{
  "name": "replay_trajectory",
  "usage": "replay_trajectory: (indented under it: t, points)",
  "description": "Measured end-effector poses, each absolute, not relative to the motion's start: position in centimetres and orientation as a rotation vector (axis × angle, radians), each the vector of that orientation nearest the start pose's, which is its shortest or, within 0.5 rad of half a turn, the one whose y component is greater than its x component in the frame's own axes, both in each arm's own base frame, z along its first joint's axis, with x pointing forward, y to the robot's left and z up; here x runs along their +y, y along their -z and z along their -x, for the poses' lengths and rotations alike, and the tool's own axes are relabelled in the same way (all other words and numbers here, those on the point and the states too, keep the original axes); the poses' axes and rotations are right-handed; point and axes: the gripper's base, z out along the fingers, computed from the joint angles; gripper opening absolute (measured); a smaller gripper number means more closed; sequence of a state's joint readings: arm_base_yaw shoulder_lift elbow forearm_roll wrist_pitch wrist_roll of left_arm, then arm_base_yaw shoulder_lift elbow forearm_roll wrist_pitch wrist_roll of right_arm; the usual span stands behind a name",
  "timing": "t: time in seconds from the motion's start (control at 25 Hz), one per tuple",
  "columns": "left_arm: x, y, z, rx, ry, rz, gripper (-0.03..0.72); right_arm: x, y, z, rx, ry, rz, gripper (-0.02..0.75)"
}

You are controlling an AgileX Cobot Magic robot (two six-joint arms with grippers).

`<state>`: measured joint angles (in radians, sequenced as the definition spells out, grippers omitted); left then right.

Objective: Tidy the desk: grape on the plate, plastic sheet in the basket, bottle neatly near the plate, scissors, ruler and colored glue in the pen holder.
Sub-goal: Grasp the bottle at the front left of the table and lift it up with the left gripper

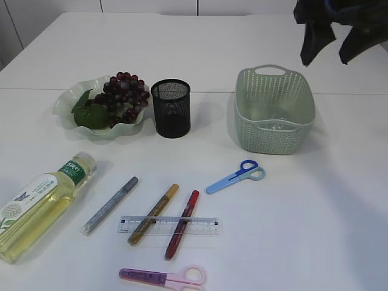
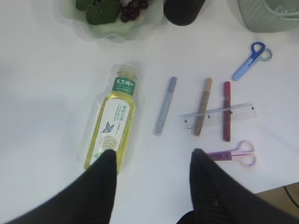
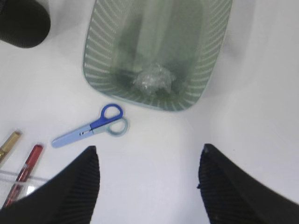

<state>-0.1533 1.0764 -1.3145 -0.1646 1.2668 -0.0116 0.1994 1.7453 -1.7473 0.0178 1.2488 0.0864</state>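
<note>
Grapes (image 1: 124, 94) are sitting on the wavy green plate (image 1: 65, 100) at the back left of the white bench (image 1: 315, 218), next to a couple of leaves. Just right of the plate I've got the black mesh pen holder (image 1: 170, 108), and I can't tell from here whether anything is in it. Further right is the pale green basket (image 1: 274, 109), and my right wrist cam shows the crumpled plastic sheet (image 3: 153, 78) lying at the bottom of it.

Nearer the front, the bottle (image 1: 37, 206) of yellowish drink lies on its side at the left, cap pointing toward the plate but well apart from it. Three glue pens lie side by side: silver glue (image 1: 110, 205), gold glue (image 1: 153, 214) and red glue (image 1: 182, 225). The clear ruler (image 1: 170, 225) is crossed with the gold and red ones. Blue scissors (image 1: 236, 176) lie between the pens and the basket, pink scissors (image 1: 163, 277) at the front edge.

My left pincer (image 2: 152, 161) hangs partly open, nothing in it, above the bench between the bottle and the pink scissors. My right pincer (image 3: 149, 161) is wide apart with nothing held, hovering near the basket and the blue scissors.
</note>
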Motion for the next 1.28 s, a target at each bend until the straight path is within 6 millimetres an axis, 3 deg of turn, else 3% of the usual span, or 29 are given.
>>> replay_trajectory:
  t: [0.32, 0.6, 1.08, 1.28]
  points:
    - [-4.8, -36.9, -24.2, 2.727, 0.213, -0.202, 0.548, 6.4, -36.9, -28.2, 2.737, -0.188, 0.144, 0.521]
    - [-5.0, -31.5, -28.7, 2.899, 0.101, -0.308, 0.569, 5.6, -36.5, -23.6, 2.743, -0.214, 0.141, 0.521]
    - [-8.6, -24.3, -31.9, 3.021, -0.059, -0.765, 0.572, 5.9, -36.9, -22.4, 2.718, -0.290, 0.182, 0.521]
    - [-8.5, -24.0, -32.4, 2.988, -0.104, -0.778, 0.568, 5.9, -36.9, -22.4, 2.717, -0.291, 0.193, 0.521]
